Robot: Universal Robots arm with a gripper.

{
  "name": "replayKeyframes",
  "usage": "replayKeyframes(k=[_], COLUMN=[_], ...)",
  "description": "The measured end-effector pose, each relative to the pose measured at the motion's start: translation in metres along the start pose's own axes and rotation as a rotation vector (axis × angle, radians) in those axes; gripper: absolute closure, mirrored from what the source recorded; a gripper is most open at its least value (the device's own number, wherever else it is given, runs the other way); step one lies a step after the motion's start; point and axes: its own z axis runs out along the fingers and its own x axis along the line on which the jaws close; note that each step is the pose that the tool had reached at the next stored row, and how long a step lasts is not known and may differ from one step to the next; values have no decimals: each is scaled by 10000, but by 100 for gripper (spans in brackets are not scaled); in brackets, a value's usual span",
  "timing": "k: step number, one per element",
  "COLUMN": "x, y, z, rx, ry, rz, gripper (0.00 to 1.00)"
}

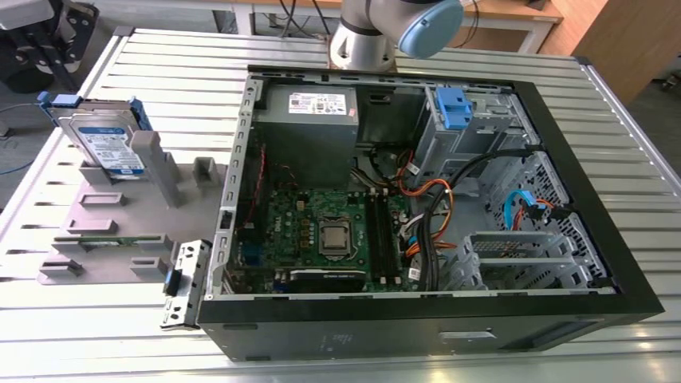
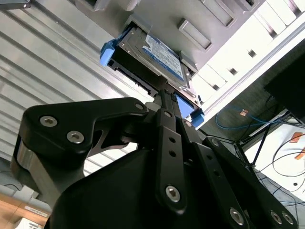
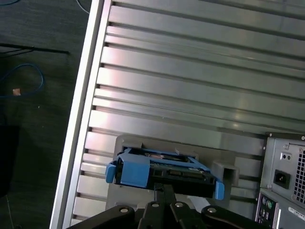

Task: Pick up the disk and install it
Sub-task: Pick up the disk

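none of the work done yet: disk unpicked, claw clenched on nothing

the disk (image 1: 107,148) stood on edge in the grey holder (image 1: 127,215) at the upper left of the exterior view, outside the open computer case (image 1: 426,327) at centre and right. in the second wrist view the gripper (image 2: 165,93) pointed at the disk's edge, fingers pressed together with nothing between them. picking up and installing were both left.
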Motion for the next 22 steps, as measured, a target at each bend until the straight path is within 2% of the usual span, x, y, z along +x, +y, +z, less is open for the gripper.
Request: replayKeyframes(k=[22], x=[0], y=[0], z=[5], rx=[-84], ry=[158], rz=[-3562], gripper=[89])
